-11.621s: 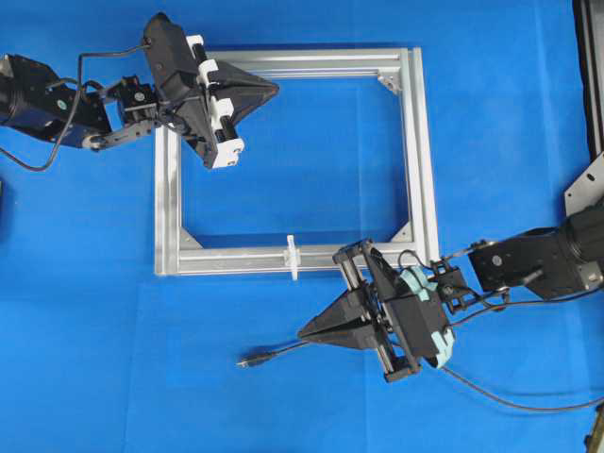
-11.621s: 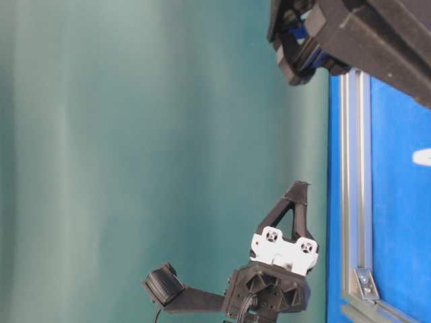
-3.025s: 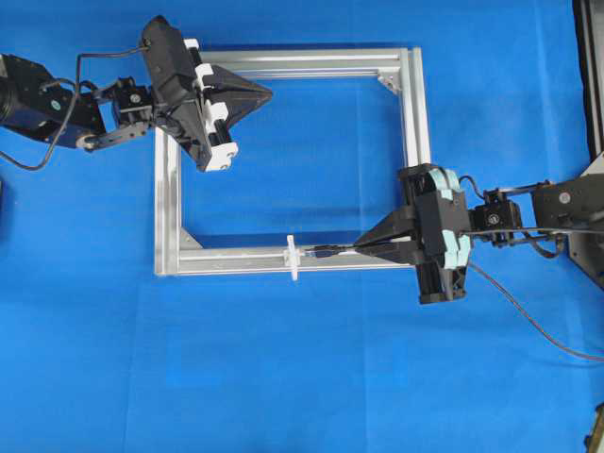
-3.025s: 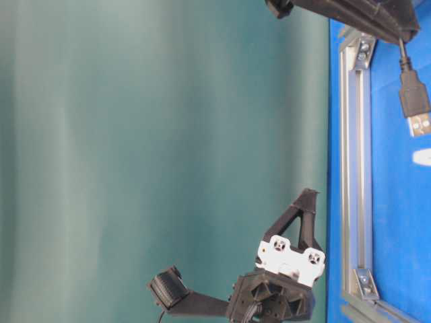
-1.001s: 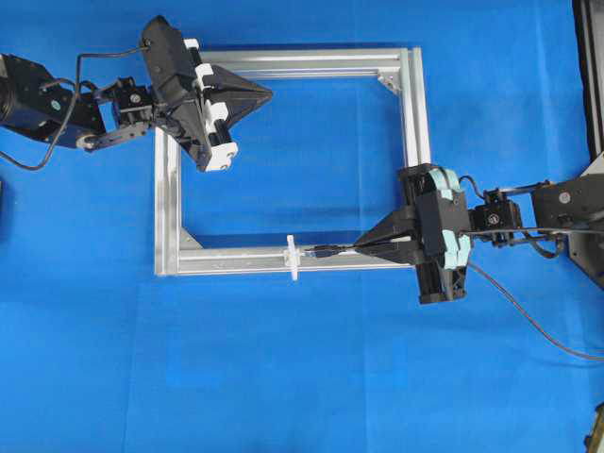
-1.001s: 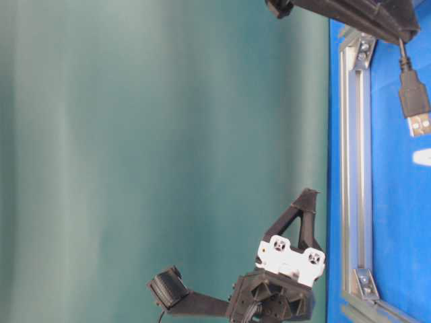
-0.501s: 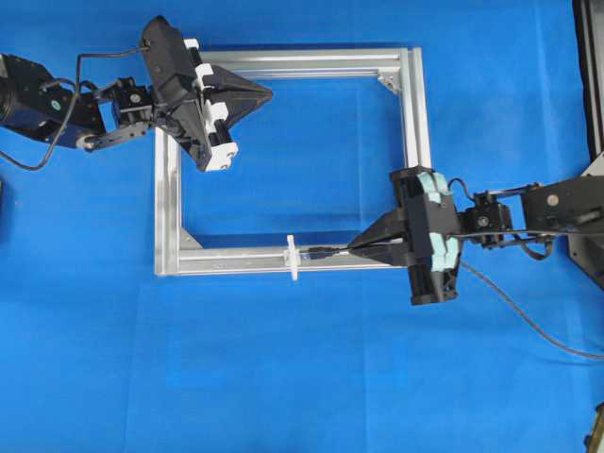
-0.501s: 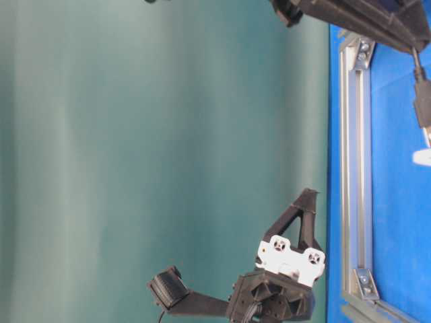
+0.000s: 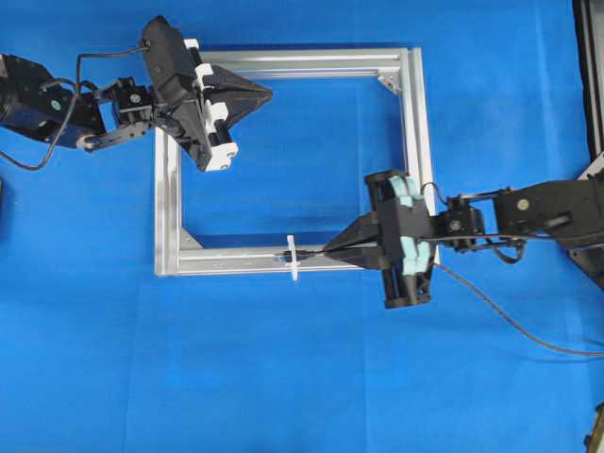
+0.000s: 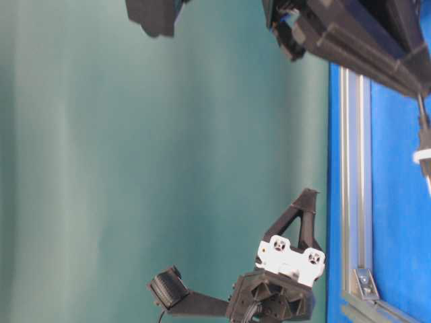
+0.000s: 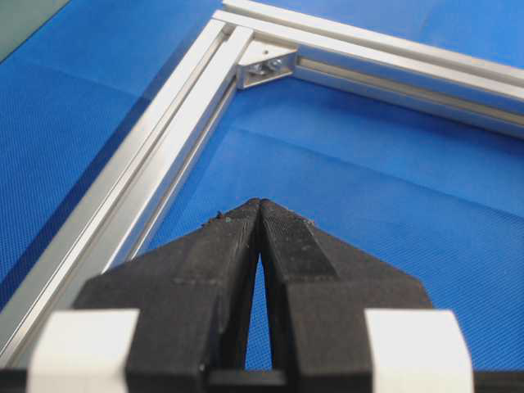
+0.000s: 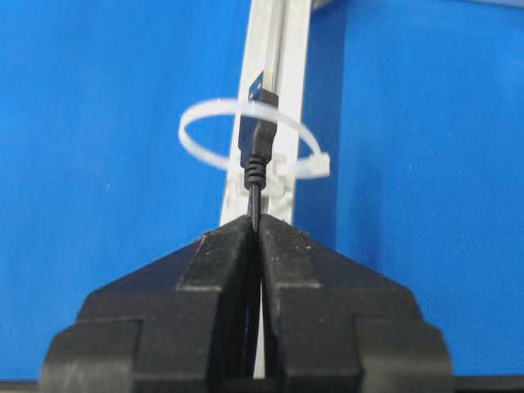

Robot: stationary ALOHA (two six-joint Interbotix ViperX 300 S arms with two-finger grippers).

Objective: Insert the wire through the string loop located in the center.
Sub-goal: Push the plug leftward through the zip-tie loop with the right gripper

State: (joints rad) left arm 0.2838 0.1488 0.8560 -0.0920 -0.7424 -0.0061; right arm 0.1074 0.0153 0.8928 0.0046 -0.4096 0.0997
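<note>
The white string loop [image 9: 293, 258] stands upright on the near bar of the silver frame [image 9: 226, 260]. My right gripper [image 9: 327, 253] is shut on the thin black wire [image 9: 510, 319], just behind its plug. In the right wrist view the plug [image 12: 255, 135] sits inside the loop's ring [image 12: 196, 123], with its metal tip past the far strand, ahead of my right gripper [image 12: 256, 223]. My left gripper [image 9: 272, 92] is shut and empty above the frame's far left corner, as the left wrist view [image 11: 259, 203] also shows.
The frame's inside holds bare blue cloth [image 9: 311, 160]. A corner bracket [image 11: 266, 67] lies ahead of the left gripper. The wire trails off to the right edge of the table. A dark rail [image 9: 590, 75] runs along the far right.
My right gripper has moved left along the near bar with the wire, and the plug has gone from short of the loop into it. The left arm has not moved.
</note>
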